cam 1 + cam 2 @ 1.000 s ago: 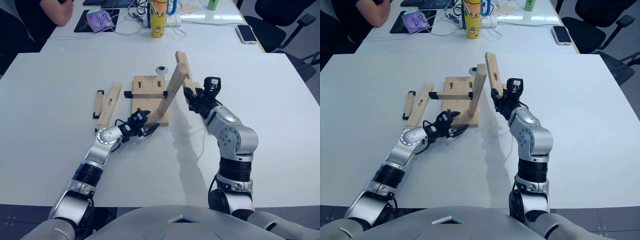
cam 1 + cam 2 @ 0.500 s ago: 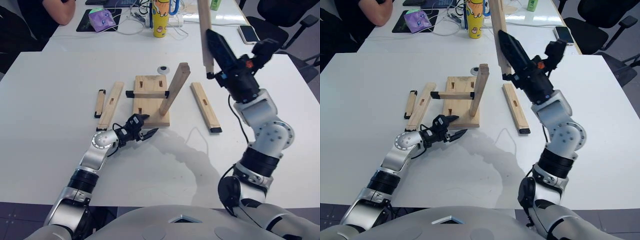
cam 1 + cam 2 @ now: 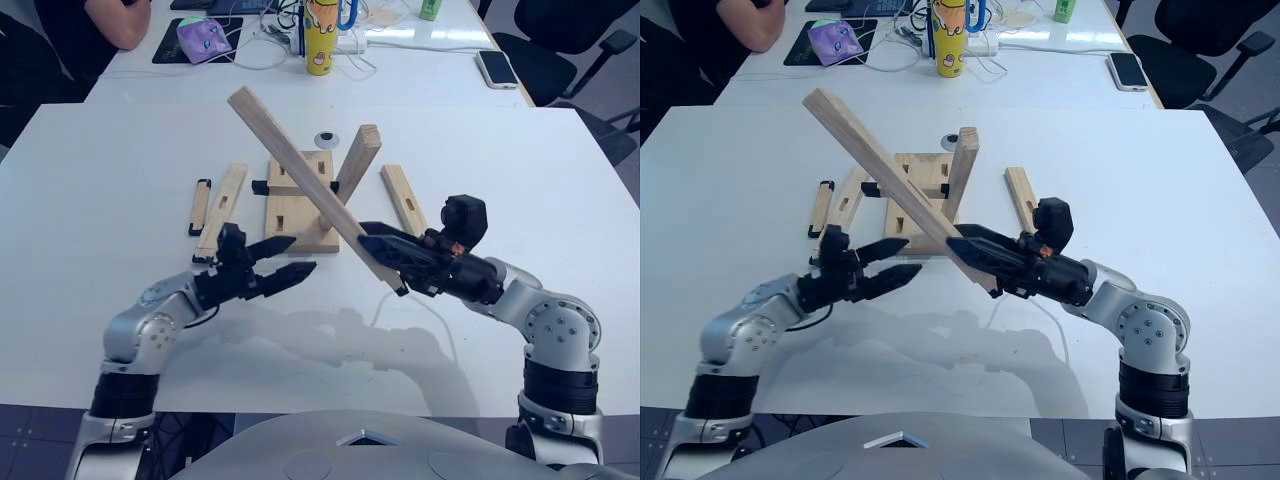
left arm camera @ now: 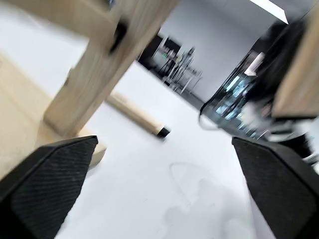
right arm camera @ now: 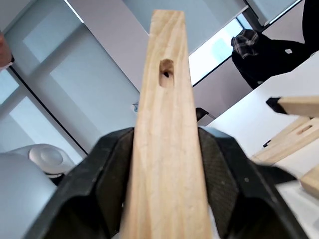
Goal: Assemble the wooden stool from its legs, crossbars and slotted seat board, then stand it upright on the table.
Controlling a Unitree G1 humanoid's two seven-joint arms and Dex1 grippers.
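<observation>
Hovering low over the desk [image 3: 520, 190], the left hand [image 3: 300, 253] has its fingers spread wide and grips nothing. It sits just in front of the near edge of the board [image 3: 285, 215], probably ready to steady the board or the tilted leg [image 3: 360, 155] while the next piece goes in.

Higher than it, the right hand [image 3: 390, 257] is clamped on the low end of the held leg [image 3: 300, 170], with a pad pressed to each side. The held leg slants up and away toward the robot's left, crossing above the board. Whether it brushes the tilted leg cannot be told. Gripping at the end leaves the long part free, likely so it can be swung round and lined up with a slot. Its mortise [image 5: 166, 74] faces the wrist camera.

The board lies flat on the desk, slots up. A slot near its right front corner holds the tilted leg, and a crossbar [image 3: 275, 187] sticks out of that leg across the board toward the left. The other slots look unfilled, so most of the assembly seems yet to do.

A spare leg [image 3: 402, 195] lies flat just right of the board. Left of the board lie another leg [image 3: 225, 200] and, beyond it, a short bar [image 3: 199, 205].

Farthest off, a yellow cup [image 3: 320, 40] stands on the far desk; what is in it cannot be seen.
</observation>
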